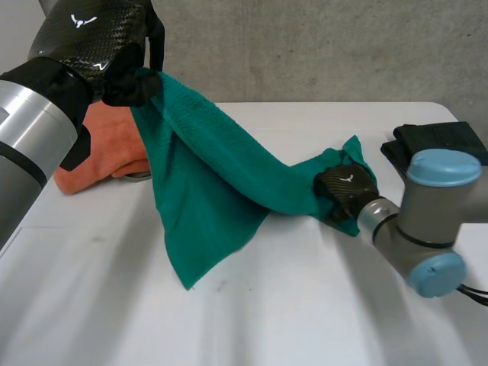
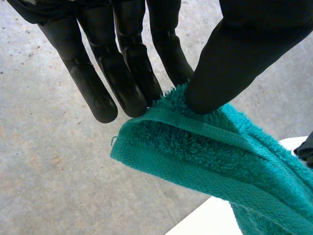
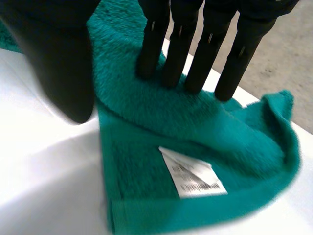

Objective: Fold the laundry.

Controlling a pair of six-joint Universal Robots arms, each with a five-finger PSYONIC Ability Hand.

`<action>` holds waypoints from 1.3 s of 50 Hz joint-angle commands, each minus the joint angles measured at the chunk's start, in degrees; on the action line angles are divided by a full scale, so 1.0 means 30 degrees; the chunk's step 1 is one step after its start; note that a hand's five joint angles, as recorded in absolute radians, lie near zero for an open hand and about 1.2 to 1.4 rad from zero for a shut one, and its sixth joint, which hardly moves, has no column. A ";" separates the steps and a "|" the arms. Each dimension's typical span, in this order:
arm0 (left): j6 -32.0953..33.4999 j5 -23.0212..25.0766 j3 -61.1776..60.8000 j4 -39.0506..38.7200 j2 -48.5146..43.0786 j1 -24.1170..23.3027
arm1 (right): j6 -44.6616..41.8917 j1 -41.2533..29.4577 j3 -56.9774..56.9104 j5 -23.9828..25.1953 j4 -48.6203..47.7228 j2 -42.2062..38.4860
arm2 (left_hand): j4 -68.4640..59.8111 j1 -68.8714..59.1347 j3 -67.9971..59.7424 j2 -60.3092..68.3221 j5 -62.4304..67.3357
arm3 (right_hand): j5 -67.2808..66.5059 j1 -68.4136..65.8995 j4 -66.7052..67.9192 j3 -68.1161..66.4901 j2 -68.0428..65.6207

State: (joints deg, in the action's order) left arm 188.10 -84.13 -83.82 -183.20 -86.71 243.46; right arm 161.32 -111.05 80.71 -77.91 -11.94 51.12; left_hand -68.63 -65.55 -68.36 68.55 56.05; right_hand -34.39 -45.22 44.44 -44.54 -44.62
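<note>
A green towel (image 1: 206, 175) hangs in a slope from upper left down to the table (image 1: 290, 320) at the right. My left hand (image 1: 133, 76) is raised high and pinches one corner of the towel (image 2: 210, 161) between its fingers (image 2: 122, 78) and thumb (image 2: 230, 63). My right hand (image 1: 345, 187) lies low on the towel's other end on the table. Its straight fingers (image 3: 195, 54) press down on the towel (image 3: 142, 161), while its thumb (image 3: 63, 73) stands apart at the cloth's edge. A white label (image 3: 193, 178) shows near that end's hem.
A crumpled orange cloth (image 1: 107, 145) lies at the back left behind the hanging towel. A folded dark cloth (image 1: 438, 141) sits at the back right, beside my right arm (image 1: 427, 229). A grey wall runs behind the table's far edge.
</note>
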 commanded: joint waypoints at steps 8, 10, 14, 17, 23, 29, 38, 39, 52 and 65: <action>-0.0590 -0.0258 0.0282 -0.0341 0.0542 0.0380 | -0.0277 -0.0424 -0.1531 -0.1333 0.1542 0.1704 | -0.3788 -0.4817 -0.3880 0.3816 0.4648 | -1.1871 -1.1592 1.1853 -1.1821 -1.1793; -0.0531 -0.0258 0.0312 -0.0370 0.1099 0.0760 | -0.0803 -0.0191 -0.1764 -0.1275 0.3503 0.4514 | -0.3788 -0.4817 -0.3880 0.3816 0.4648 | -1.1871 -1.1592 1.1853 -1.1821 -1.1793; -0.0531 -0.0141 0.0370 -0.0312 0.1715 0.1785 | -0.2529 0.1506 -0.2583 -0.0836 0.6698 0.8385 | -0.3788 -0.4817 -0.3880 0.3816 0.4648 | -1.1871 -1.1592 1.1853 -1.1821 -1.1793; -0.0531 0.0034 0.0312 -0.0166 0.1716 0.2399 | -0.3673 0.2152 -0.3345 -0.0486 0.8133 0.9269 | -0.3788 -0.4817 -0.3880 0.3816 0.4648 | -1.1871 -1.1592 1.1853 -1.1821 -1.1793; -0.0619 0.0035 -0.0303 -0.0136 0.1393 0.2490 | -0.3268 0.2183 -0.2032 -0.0396 0.8930 0.8043 | -0.3788 -0.4817 -0.3880 0.3816 0.4648 | -0.0177 0.0102 0.0159 -0.0127 -0.0100; -0.0648 0.0005 -0.0391 -0.0253 0.0486 0.2197 | 0.0539 0.1219 0.0957 -0.0220 0.7234 0.6078 | -0.3788 -0.4817 -0.3880 0.3816 0.4648 | 0.2743 0.3022 -0.2761 0.2793 0.2820; -0.0590 0.0035 -0.0304 -0.0282 0.0485 0.2226 | 0.1803 -0.0858 0.2748 -0.0044 0.1114 0.3738 | -0.3788 -0.4817 -0.3880 0.3816 0.4648 | 0.5427 0.5706 -0.5445 0.5477 0.5505; -0.0619 0.0035 -0.0304 -0.0282 0.0514 0.2226 | 0.1802 -0.1066 0.2689 -0.0044 0.0817 0.3501 | -0.3788 -0.4817 -0.3880 0.3816 0.4648 | 0.5713 0.5991 -0.5730 0.5762 0.5790; -0.0678 0.0005 -0.0391 -0.0282 0.0690 0.2197 | 0.1393 -0.2563 -0.0358 -0.0658 -0.0622 -0.1159 | -0.3788 -0.4817 -0.3880 0.3816 0.4648 | -0.7581 -0.7303 0.7564 -0.7531 -0.7504; 0.1395 0.0064 -0.1034 0.3108 0.0107 0.2431 | -0.2207 -0.0104 -0.1437 -0.1188 0.6254 0.9969 | -0.3788 -0.4817 -0.3880 0.3816 0.4648 | -1.1871 -1.1592 1.1853 -1.1821 -1.1793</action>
State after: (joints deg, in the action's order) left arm 187.95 -83.96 -85.81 -180.75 -85.07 250.33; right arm 161.95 -116.09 80.89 -82.93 -7.97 65.30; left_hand -68.84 -65.55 -68.36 68.56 56.05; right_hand -56.24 -64.43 68.53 -67.96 -67.44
